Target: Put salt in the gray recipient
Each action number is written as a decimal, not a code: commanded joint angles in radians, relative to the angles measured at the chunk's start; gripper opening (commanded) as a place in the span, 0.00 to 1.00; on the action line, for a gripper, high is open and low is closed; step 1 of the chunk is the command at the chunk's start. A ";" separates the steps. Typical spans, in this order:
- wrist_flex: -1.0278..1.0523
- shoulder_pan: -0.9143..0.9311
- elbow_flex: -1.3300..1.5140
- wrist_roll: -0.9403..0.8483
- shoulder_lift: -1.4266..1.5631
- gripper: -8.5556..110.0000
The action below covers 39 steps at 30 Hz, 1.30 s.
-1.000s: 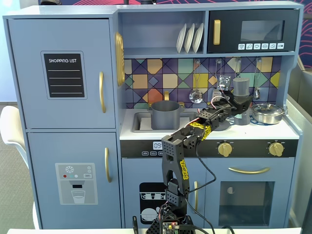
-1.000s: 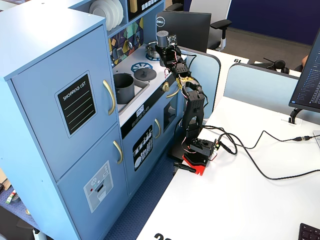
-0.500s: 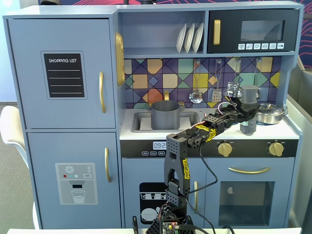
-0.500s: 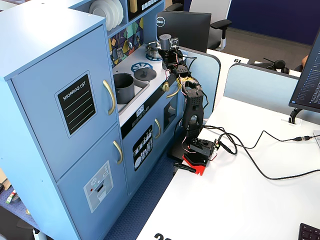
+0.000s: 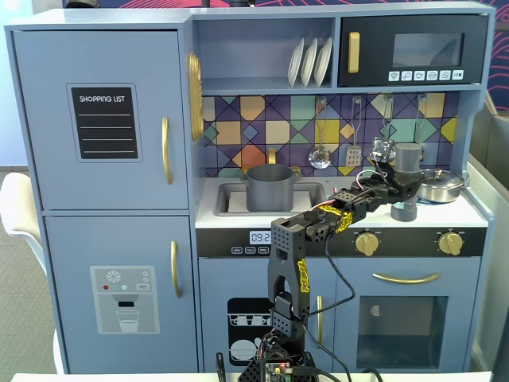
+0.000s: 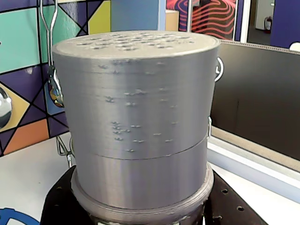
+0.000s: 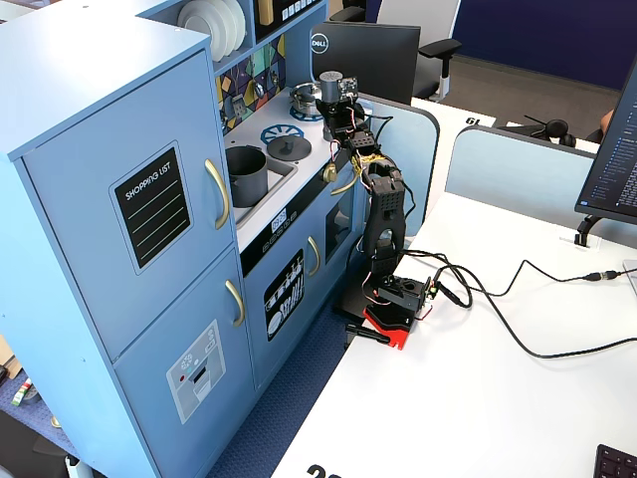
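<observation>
The salt [image 5: 408, 163] is a slim gray cylinder, held roughly upright over the right end of the toy kitchen counter. My gripper [image 5: 402, 191] is shut on its middle. In the wrist view the salt [image 6: 140, 117] fills the frame, its perforated top is visible, and a black finger [image 6: 58, 206] presses on each side near its middle. Its label is hidden. The gray recipient [image 5: 270, 188] stands in the sink well to the left in this fixed view, apart from the gripper. From the side, the salt [image 7: 329, 84] sits beyond the recipient [image 7: 246, 174].
A shiny steel pan [image 5: 440, 185] sits just right of the salt. The flat gray lid [image 7: 290, 147] lies on the stove between pot and gripper. Utensils [image 5: 320, 151] hang on the tiled back wall, and the microwave shelf [image 5: 409, 87] runs overhead.
Over the last second the gripper carried the salt right and toward the counter's front, near the steel pan. In the last half second it shifted only slightly.
</observation>
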 commanded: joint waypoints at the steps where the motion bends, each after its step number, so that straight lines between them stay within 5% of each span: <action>1: -0.026 -0.002 0.005 -0.008 0.017 0.07; 5: -0.029 -0.002 0.023 -0.026 0.017 0.11; 12: -0.046 0.014 0.037 -0.015 0.031 0.43; 18: -0.041 0.021 0.061 -0.052 0.101 0.53; 22: 0.044 0.044 0.172 -0.104 0.279 0.52; 28: 0.460 0.091 0.517 -0.133 0.838 0.47; 30: 0.716 0.051 0.586 -0.152 1.049 0.35; 34: 1.258 -0.189 0.561 -0.144 1.281 0.09; 39: 1.416 -0.607 0.686 -0.074 1.388 0.07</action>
